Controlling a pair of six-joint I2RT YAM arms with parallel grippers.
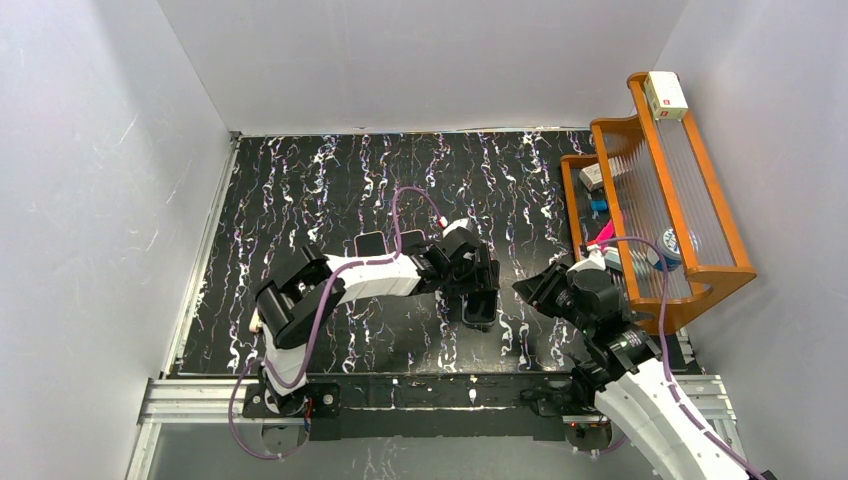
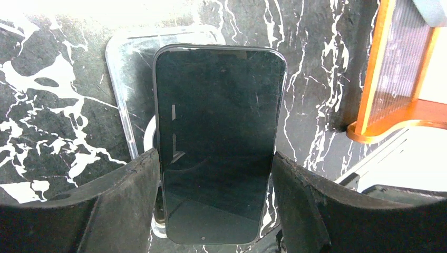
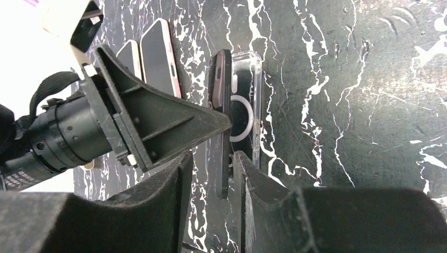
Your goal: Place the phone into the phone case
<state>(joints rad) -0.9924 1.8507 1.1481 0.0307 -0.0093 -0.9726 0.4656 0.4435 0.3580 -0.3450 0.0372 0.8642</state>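
The left gripper (image 2: 216, 179) clamps the phone (image 2: 219, 142) by its long edges, holding it over the clear phone case (image 2: 129, 79) on the marbled table (image 2: 47, 105) but offset, not yet seated — aligning and pressing in remain. The phone is dark and glossy, its screen blank, its corners rounded. The right gripper (image 3: 212, 155) stands narrowly parted to the right of the phone, clear of it, not pinching.

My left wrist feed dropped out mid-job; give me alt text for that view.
A dark phone, screen toward the camera, is clamped by its long edges in the left claw, over a clear case lying on the black marbled table. An orange rack stands at the right edge.
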